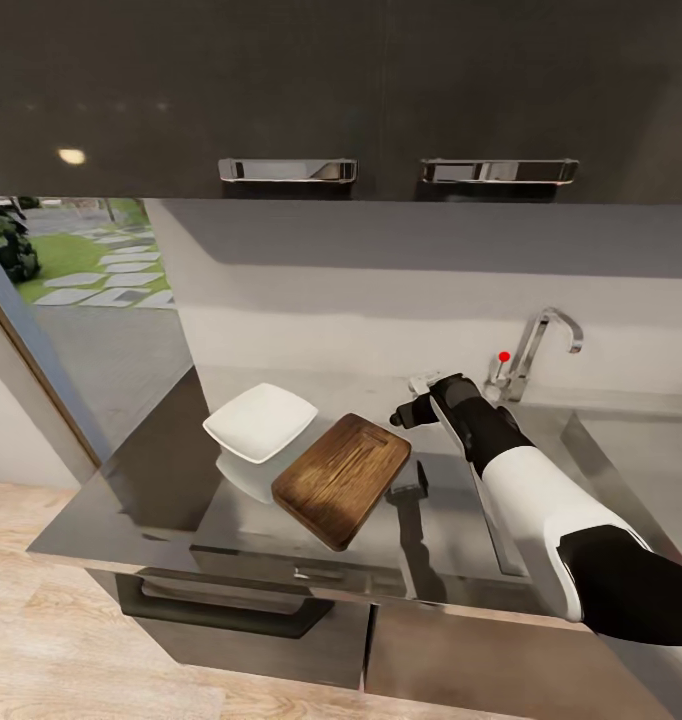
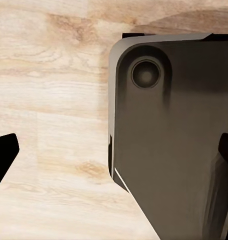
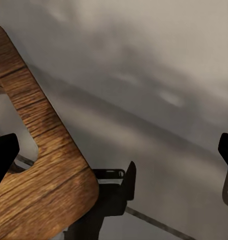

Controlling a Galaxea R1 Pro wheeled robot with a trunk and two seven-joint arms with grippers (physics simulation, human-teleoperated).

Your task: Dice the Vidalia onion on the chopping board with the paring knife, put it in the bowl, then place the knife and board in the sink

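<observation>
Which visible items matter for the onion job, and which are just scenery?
Job items:
chopping board, on the countertop
bowl, beside the board
sink, its faucet behind
right gripper, open, above the counter by the board's handle end

Scenery:
upper cabinet handles
window
wood floor

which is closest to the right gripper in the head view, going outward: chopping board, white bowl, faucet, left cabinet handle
1. The chopping board, just below and left of the right gripper.
2. The faucet, to its right by the wall; nearly as near as the board, so hard to rank.
3. The white bowl, further left on the countertop.
4. The left cabinet handle, high above.
</observation>
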